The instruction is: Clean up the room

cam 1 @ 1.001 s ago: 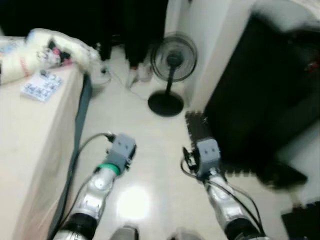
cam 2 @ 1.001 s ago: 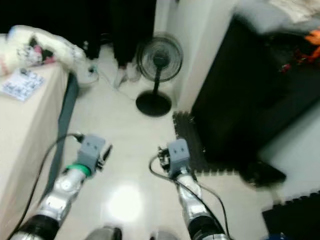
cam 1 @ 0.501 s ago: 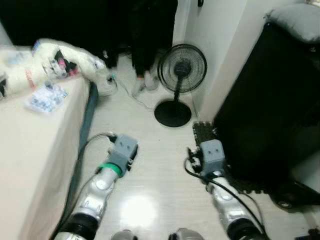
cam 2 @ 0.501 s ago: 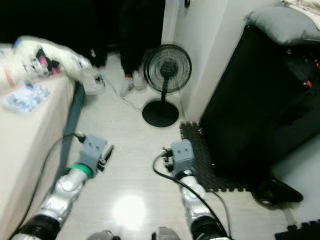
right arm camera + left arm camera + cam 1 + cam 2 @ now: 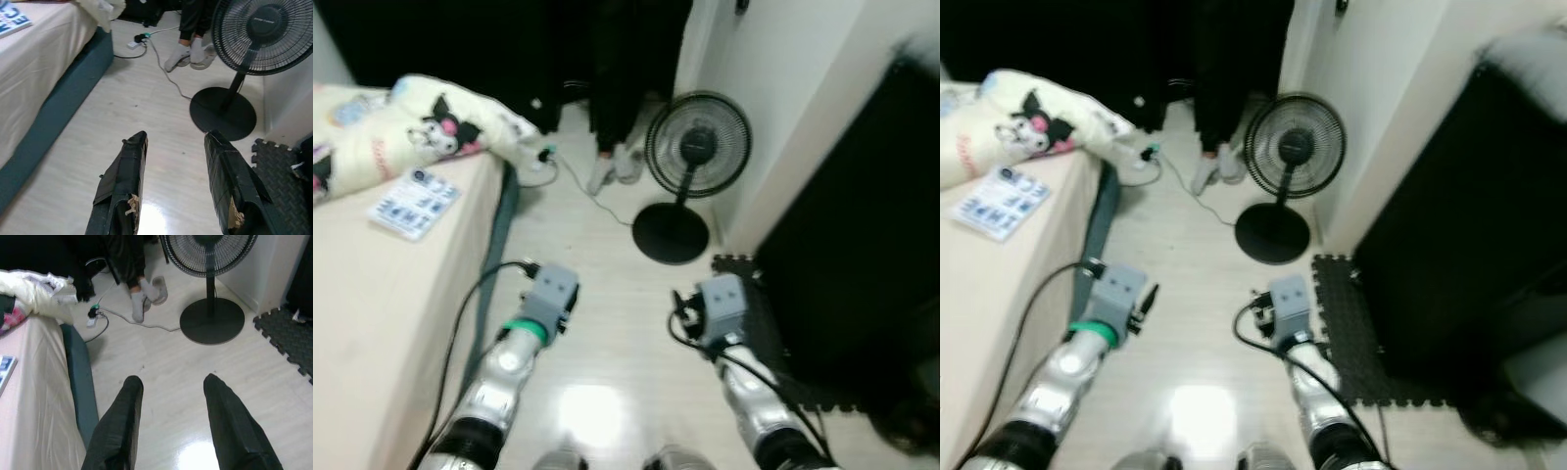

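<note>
**Standing in the aisle beside the bed, both arms held forward, nothing gripped**

Since the earlier frames our view has swung toward the bed side and sharpened; we read this as camera motion, since the fan, bed and mat keep their places relative to one another, and both arms hold the same forward pose.

Nearest us, the left gripper (image 5: 168,418) and the right gripper (image 5: 178,183) hang above the pale floor (image 5: 607,323). In both wrist views the jaws stand apart with bare floor between them, holding nothing.

On the robot's left runs the bed (image 5: 372,323), its dark teal base (image 5: 78,382) along the aisle. On the robot's right a black foam mat (image 5: 1351,323) lies against a large dark piece of furniture (image 5: 1449,245).

Farther on, a booklet (image 5: 414,203) lies flat on the bed, and a cartoon-print pillow (image 5: 431,127) rests at the bed's far end. A black pedestal fan (image 5: 690,171) stands upright by the white wall. A white cable (image 5: 164,63) runs across the floor to a power strip (image 5: 93,318) near the bed corner. Beyond the fan, a person's feet in grey socks (image 5: 146,293) stand on the floor.
</note>
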